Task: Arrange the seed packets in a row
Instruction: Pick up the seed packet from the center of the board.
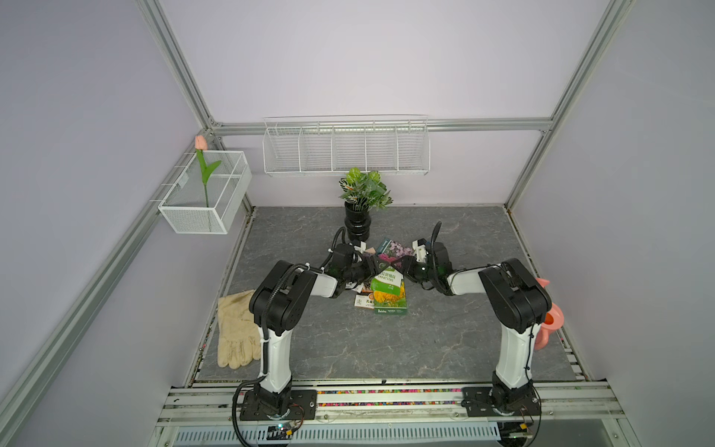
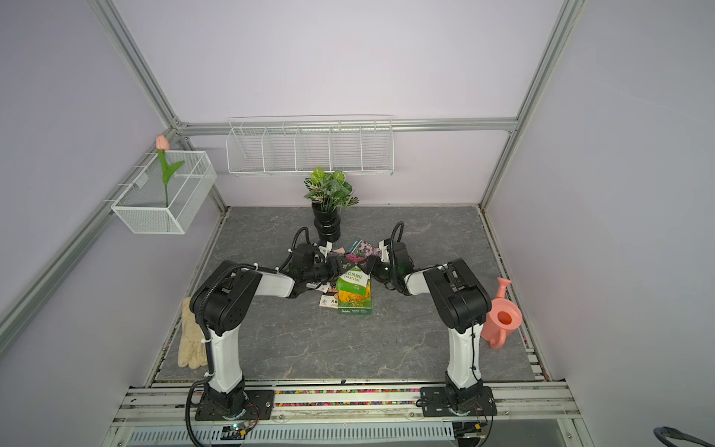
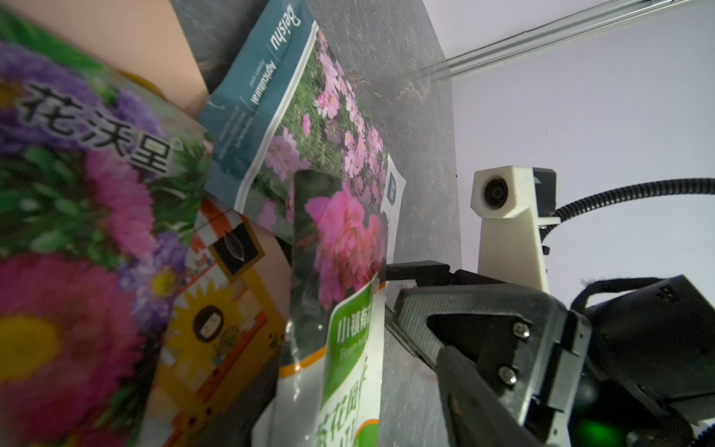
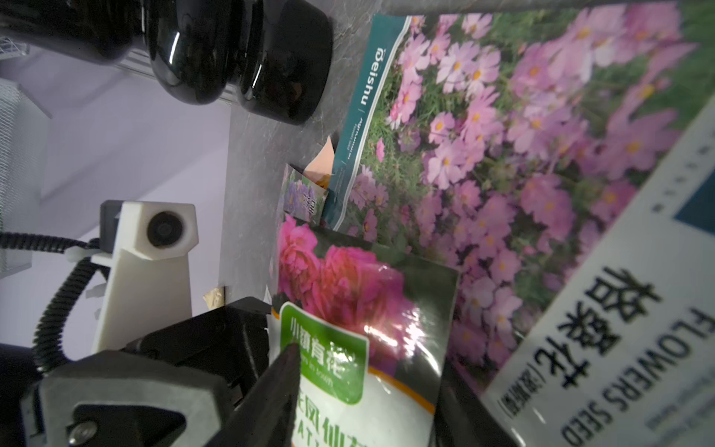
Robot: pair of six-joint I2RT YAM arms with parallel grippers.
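Noting pile: seed packets (image 1: 387, 298) lie overlapped mid-bench (image 1: 387, 348), near the black vase (image 1: 357, 228). Left claw (image 1: 372, 267) and right claw (image 1: 401, 267) meet at the far edge of the topmost green-label packet (image 1: 388, 282). Jaws stand part-way apart at that edge; clamped or not, cannot tell. Packets look light, thin and glossy, so likely slippery and bendy. Pinch a free edge or corner, not the flat face.
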